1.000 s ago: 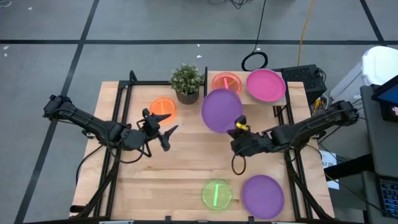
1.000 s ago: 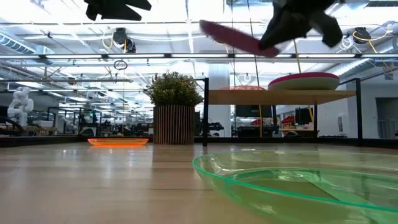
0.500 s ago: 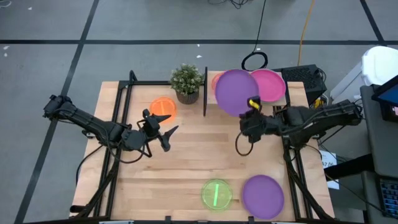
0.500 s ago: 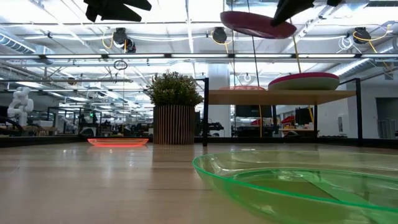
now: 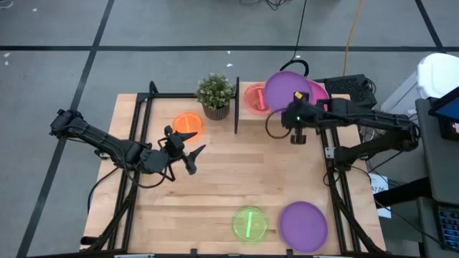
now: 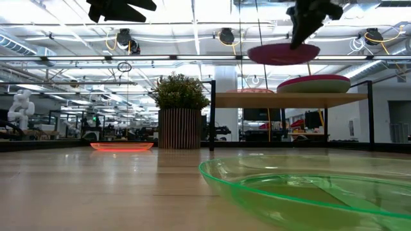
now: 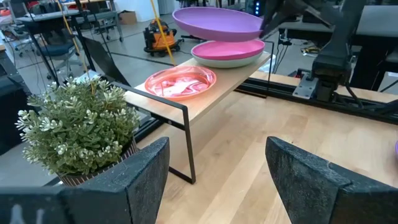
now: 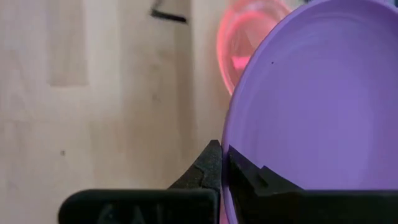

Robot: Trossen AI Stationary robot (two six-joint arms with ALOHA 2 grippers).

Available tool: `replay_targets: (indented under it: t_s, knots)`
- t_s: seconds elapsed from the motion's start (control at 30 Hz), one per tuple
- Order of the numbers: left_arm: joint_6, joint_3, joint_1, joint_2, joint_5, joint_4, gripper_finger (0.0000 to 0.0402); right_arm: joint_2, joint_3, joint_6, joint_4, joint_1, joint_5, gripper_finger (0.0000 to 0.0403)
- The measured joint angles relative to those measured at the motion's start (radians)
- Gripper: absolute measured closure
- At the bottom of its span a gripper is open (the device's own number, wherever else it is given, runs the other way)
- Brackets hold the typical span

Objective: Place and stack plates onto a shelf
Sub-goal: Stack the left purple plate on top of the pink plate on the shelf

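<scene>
My right gripper (image 5: 295,118) is shut on a purple plate (image 5: 285,89) and holds it in the air over the shelf (image 5: 278,115). The plate hangs partly over the magenta plate (image 5: 320,95) resting on the shelf board. A pink-red translucent plate (image 5: 253,98) lies on the shelf's left end. On the table lie an orange plate (image 5: 188,123), a lime green plate (image 5: 249,223) and a second purple plate (image 5: 303,224). My left gripper (image 5: 188,152) waits open above the table's left half. My right gripper pinches the purple plate's rim (image 8: 229,163) on its near side, one finger on each face. The fingers slant down onto it from above and from the near side. The plate (image 6: 282,54) is lifted clear and about level above the shelf (image 6: 289,99).
A potted plant (image 5: 215,93) stands just left of the shelf's black upright edge (image 5: 237,100). Black rails run along the table's left and right sides. The table's middle between the arms is bare wood. A cable loop lies on the floor beyond the far edge.
My right gripper has carried the purple plate from over the table's middle toward the far edge and to the right, until it hangs over the shelf. The plate was tilted a second ago and is about level now.
</scene>
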Motion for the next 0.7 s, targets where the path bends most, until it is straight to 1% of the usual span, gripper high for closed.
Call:
replay_targets:
  t_s: [0.1, 0.23, 0.3, 0.4, 0.7]
  knots:
    - [0.000, 0.000, 0.000, 0.000, 0.000, 0.000, 0.0130, 0.000, 0.000, -0.008, -0.009, -0.060, -0.007, 0.0403]
    - [0.000, 0.000, 0.000, 0.000, 0.000, 0.000, 0.0130, 0.000, 0.000, -0.013, -0.012, -0.130, -0.065, 0.0403]
    - [0.000, 0.000, 0.000, 0.000, 0.017, 0.000, 0.0130, 0.000, 0.000, -0.014, -0.012, -0.158, -0.076, 0.0403]
    - [0.000, 0.000, 0.000, 0.000, 0.050, -0.001, 0.0130, 0.000, 0.000, -0.015, -0.015, -0.190, -0.076, 0.0403]
    - [-0.004, 0.000, 0.000, 0.000, 0.053, 0.000, 0.0130, 0.000, 0.000, -0.013, -0.057, -0.249, -0.076, 0.0403]
